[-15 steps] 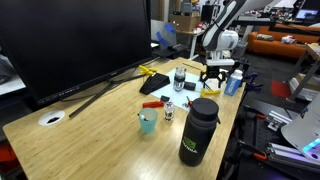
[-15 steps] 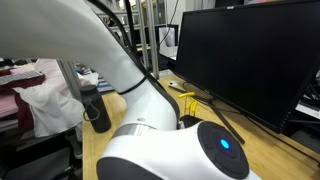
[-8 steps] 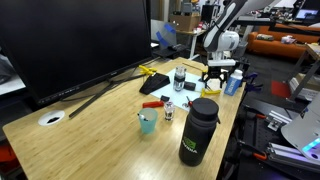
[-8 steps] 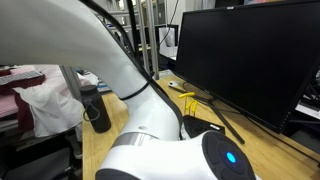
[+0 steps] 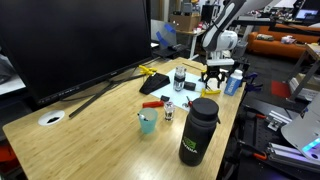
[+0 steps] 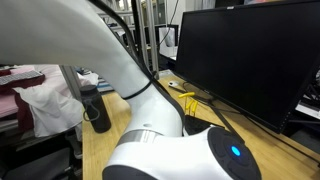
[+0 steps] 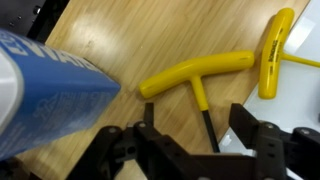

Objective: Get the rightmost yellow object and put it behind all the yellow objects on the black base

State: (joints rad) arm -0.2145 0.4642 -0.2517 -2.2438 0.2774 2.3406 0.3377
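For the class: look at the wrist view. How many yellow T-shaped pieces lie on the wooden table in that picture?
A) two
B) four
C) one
A: two show on the wooden table: the nearer yellow piece lies just ahead of the gripper, whose fingers stand apart, and the second yellow piece lies beside it toward the picture's right edge.
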